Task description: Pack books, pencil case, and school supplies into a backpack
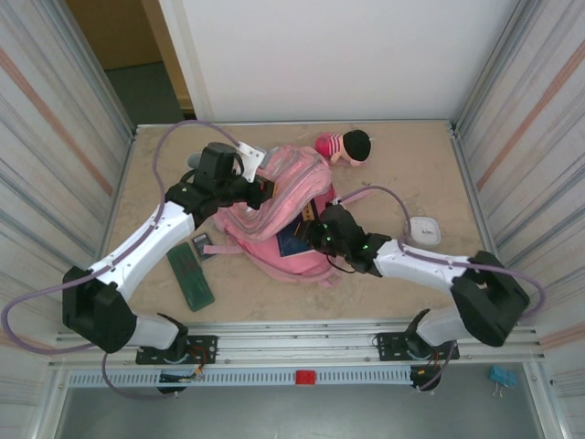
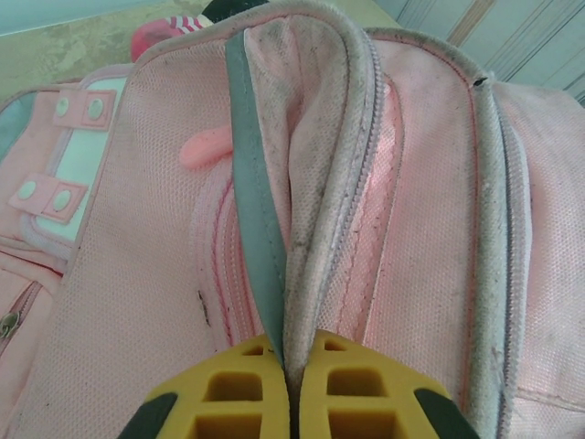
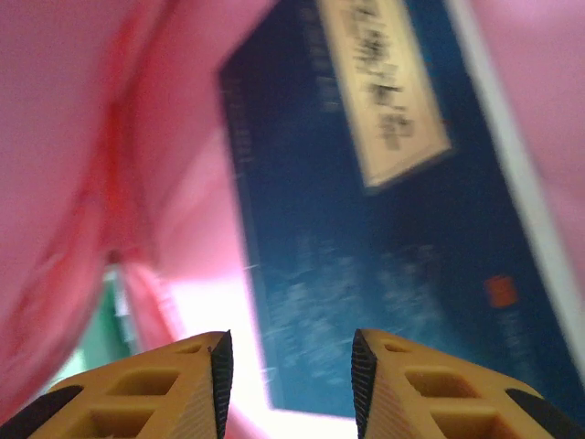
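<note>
Far left on the table [image 1: 402, 174], a flat green case [image 1: 190, 276] can be seen lying beside the left arm. A small dark thing [image 1: 203, 245] is tucked just beside its top end, too small to be made out. No writing can be read on either.

Next over, the left gripper [image 2: 292, 389] is squeezed together on the backpack [image 1: 274, 224]. A fold of pink fabric with a grey-green trim strip [image 2: 256, 210] and a zipper edge is pinched between the yellow fingers, with no gap to be seen. The backpack is lying mid-table and looks a bit grubby; no brand tag can be spotted on it. Behind it a pink-and-black plush doll [image 1: 345, 146] is set near the back wall, and in the left wrist view it's mostly hidden by the bag's top.

The book [image 3: 366, 274] is found at the backpack's near side. It's dark blue, with pink fabric all round it and its edges partly covered. A pale label [image 3: 384, 91] with dark characters is carried on the cover, but it's so blurred that nothing can be read. A small orange-red square mark [image 3: 498, 291] is there too.

The right gripper [image 3: 291, 366] is held just over the book with its fingers apart, and nothing can be seen pinched between them.

Further right, a small white object [image 1: 425, 229] can be seen on the table, well apart from the bag.
</note>
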Available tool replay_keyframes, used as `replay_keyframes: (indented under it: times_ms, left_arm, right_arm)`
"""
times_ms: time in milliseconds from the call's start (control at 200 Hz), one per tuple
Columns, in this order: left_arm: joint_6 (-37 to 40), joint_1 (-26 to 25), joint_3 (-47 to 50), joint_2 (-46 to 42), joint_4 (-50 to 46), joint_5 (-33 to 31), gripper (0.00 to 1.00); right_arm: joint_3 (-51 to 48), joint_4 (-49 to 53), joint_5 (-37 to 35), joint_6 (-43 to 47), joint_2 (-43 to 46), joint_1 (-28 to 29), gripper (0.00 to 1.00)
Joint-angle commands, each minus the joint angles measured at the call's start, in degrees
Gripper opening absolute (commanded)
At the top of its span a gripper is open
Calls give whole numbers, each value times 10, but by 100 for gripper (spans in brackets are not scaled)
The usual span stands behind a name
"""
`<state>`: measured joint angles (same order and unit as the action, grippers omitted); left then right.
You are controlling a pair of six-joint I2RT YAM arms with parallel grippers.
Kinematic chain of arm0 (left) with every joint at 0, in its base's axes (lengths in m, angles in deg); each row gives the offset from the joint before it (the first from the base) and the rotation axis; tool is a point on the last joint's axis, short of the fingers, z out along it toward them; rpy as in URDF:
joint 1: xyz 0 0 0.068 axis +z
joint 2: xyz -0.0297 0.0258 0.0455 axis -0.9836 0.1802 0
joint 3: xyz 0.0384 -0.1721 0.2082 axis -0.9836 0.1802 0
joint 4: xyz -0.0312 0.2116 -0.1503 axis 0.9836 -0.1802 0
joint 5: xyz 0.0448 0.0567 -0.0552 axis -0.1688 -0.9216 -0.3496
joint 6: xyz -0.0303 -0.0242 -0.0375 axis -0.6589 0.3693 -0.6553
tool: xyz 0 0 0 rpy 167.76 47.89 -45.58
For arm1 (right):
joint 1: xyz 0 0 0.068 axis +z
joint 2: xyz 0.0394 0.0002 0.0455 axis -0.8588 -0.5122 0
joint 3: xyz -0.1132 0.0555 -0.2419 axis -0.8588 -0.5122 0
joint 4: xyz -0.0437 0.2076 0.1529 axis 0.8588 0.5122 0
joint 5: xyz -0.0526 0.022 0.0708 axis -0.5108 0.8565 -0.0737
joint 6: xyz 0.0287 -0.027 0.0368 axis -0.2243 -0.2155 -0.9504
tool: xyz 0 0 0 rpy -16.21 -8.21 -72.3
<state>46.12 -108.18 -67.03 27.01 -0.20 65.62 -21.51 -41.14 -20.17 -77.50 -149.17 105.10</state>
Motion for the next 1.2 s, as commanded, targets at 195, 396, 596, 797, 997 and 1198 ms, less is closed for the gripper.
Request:
replay_keyframes:
  times_ms: [195, 396, 596, 797, 997, 1198]
  left_arm:
    - [-18, 5, -29, 1, 65, 37, 0]
    - [-11, -5, -35, 8, 68, 49, 0]
    - [7, -5, -33, 1, 49, 7, 0]
    - [1, -4, -19, -6, 59, -3, 0]
    - [-8, -4, -19, -2, 70, 3, 0]
    - [-12, -5, -21, 0, 69, 8, 0]
  right_arm:
    - [23, -2, -109, -113, -117, 13, 36]
    - [34, -40, -112, -77, -106, 10, 42]
    - [-37, -58, -111, 12, 51, 11, 62]
    - [-90, 19, -68, 20, 218, -9, 58]
    - [-70, 14, -49, -4, 188, 3, 54]
    - [-37, 24, -79, -105, 89, 15, 55]
